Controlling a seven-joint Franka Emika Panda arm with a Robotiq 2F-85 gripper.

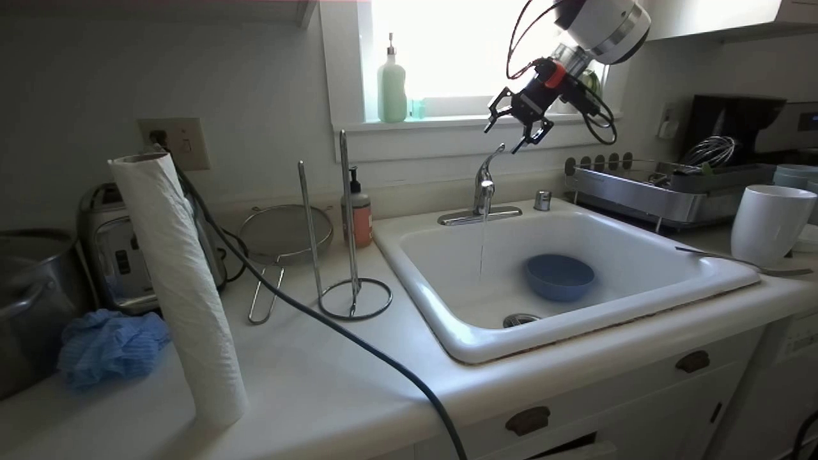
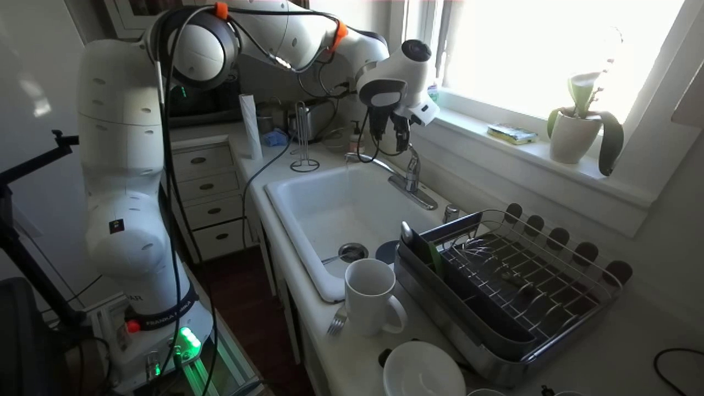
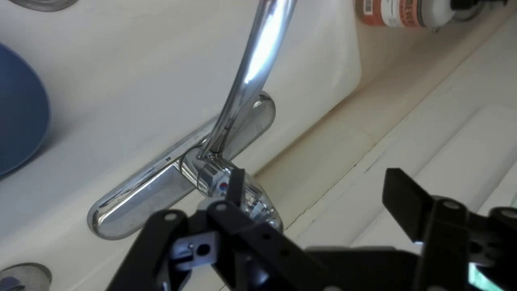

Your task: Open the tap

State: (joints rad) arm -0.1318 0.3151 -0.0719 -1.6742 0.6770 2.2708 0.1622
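The tap is chrome with a curved spout, a lever handle and a flat base plate. It stands at the sink's back rim in both exterior views [image 1: 484,188] [image 2: 412,175] and in the wrist view [image 3: 250,68]. Its handle is raised, and a thin stream of water [image 1: 482,252] falls from the spout. My gripper [image 1: 501,140] is open and empty just above the handle's tip. It also shows in an exterior view [image 2: 390,144]. In the wrist view the gripper [image 3: 313,182] has one finger overlapping the handle; I cannot tell whether they touch.
The white sink [image 1: 409,281] holds a blue bowl [image 1: 560,275]. A dish rack [image 2: 495,297] and white mug [image 2: 367,300] stand beside it. A soap bottle [image 1: 359,214], wire paper-towel stand [image 1: 353,255] and cable [image 1: 364,345] are on the counter. The window sill [image 1: 447,121] is behind the gripper.
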